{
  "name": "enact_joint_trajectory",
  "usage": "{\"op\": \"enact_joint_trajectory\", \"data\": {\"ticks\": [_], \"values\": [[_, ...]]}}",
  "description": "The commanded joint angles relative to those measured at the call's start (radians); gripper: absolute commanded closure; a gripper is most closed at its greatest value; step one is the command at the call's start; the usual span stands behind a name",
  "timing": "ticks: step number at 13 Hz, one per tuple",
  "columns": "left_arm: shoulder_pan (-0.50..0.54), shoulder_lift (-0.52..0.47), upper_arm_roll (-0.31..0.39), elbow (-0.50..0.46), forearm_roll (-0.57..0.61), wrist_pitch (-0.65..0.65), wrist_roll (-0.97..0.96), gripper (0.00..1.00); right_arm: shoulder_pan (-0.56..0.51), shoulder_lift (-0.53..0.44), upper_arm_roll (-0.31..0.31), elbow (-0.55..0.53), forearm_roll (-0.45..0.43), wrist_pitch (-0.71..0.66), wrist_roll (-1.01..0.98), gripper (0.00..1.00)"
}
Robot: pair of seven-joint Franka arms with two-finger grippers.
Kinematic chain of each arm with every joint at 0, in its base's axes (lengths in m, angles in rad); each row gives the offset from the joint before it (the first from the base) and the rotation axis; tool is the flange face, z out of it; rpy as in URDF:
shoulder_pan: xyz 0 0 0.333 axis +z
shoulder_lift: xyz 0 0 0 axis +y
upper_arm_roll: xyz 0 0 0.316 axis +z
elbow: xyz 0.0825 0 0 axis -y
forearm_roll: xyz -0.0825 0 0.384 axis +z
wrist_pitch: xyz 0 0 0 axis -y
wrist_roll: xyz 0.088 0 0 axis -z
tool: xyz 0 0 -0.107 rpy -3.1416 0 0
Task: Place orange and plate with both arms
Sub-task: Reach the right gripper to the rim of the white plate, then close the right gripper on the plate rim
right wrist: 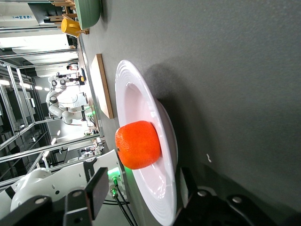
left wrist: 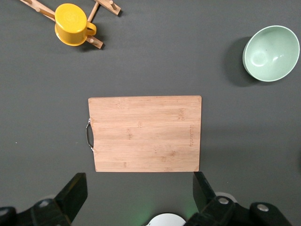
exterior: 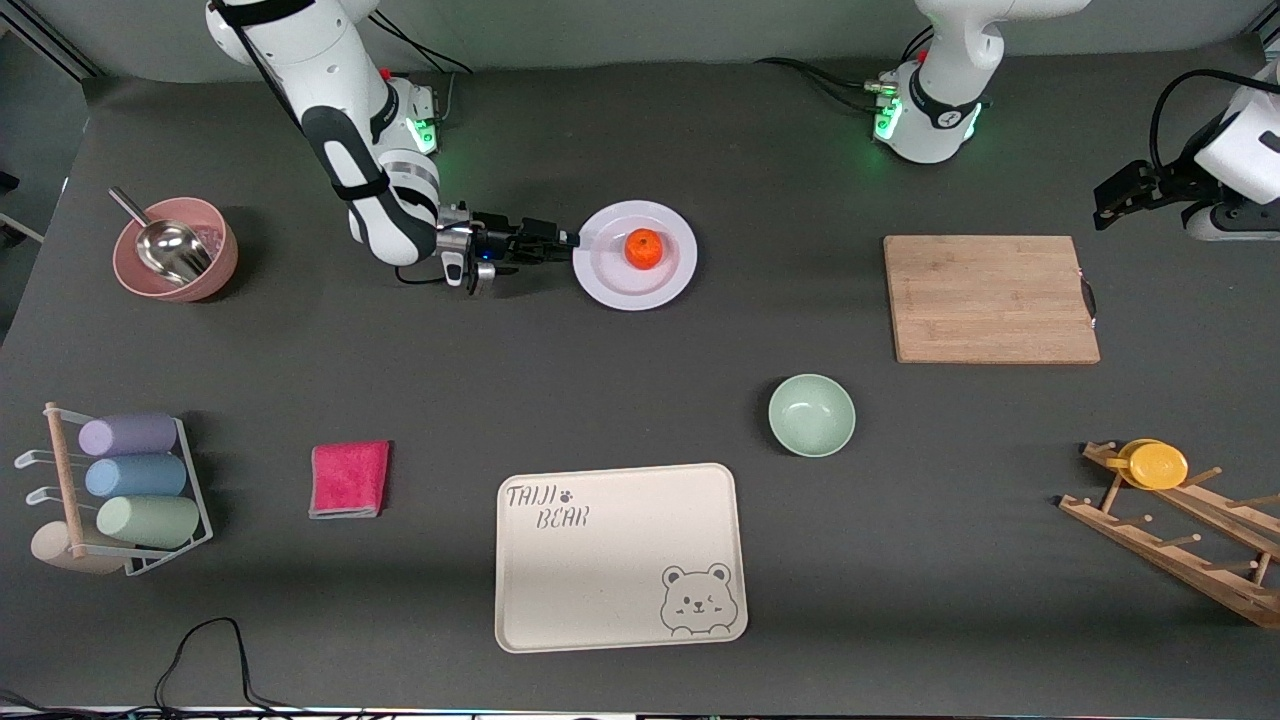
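Orange (exterior: 645, 249): small, round, bright fruit resting near the middle of the plate (exterior: 610, 288); seen bulging off the plate's well in the right wrist view (right wrist: 138, 144).
Right gripper (exterior: 570, 240): low at the plate's rim, on the side toward the right arm's end of the counter (exterior: 640, 400); jaws apart, one finger above the rim and one below it, not yet closed on it.
Plate: glossy white, shallow, wide raised rim with faint rings (right wrist: 141, 101); lies flat on the counter, farther from the front camera than the mint bowl (exterior: 811, 414) and the bear tray (exterior: 620, 556).
Handling, plate: judged rigid, breakable and slick; the rim edge between the jaws is the only thin hold, and a one-sided pinch would likely tip unless kept level.
Handling, orange: judged light and firm, free to roll; likely to slide if the plate tilts.
Left gripper (left wrist: 138, 197): waiting in the air over the cutting board (exterior: 990, 298); jaws wide apart, empty.
Cutting board: pale wood with a metal handle (left wrist: 89, 135), bare, toward the left arm's end of the counter.
Other stock: pink bowl (exterior: 178, 250) with a metal scoop (exterior: 165, 245); wire rack of pastel cups (exterior: 130, 480); red cloth (exterior: 349, 478); yellow cup (exterior: 1155, 464) on a wooden peg rack (exterior: 1190, 540).
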Motion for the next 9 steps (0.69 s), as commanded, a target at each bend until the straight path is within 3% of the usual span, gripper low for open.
{"op": "enact_joint_trajectory", "data": {"ticks": [1, 3, 7, 9], "values": [[-0.013, -0.026, 0.006, -0.016, 0.002, -0.008, -0.003, 0.00, -0.006, 0.028, 0.001, 0.011, 0.030, -0.003, -0.066, 0.35], [-0.013, -0.027, 0.006, -0.014, 0.002, -0.017, -0.005, 0.00, -0.011, 0.041, 0.001, 0.011, 0.030, -0.001, -0.110, 0.45], [-0.013, -0.030, 0.006, -0.016, 0.002, -0.024, -0.005, 0.00, -0.017, 0.065, 0.001, 0.016, 0.032, -0.001, -0.152, 0.50], [-0.013, -0.030, 0.006, -0.016, 0.002, -0.024, -0.003, 0.00, -0.015, 0.090, 0.001, 0.034, 0.046, -0.003, -0.163, 0.57]]}}
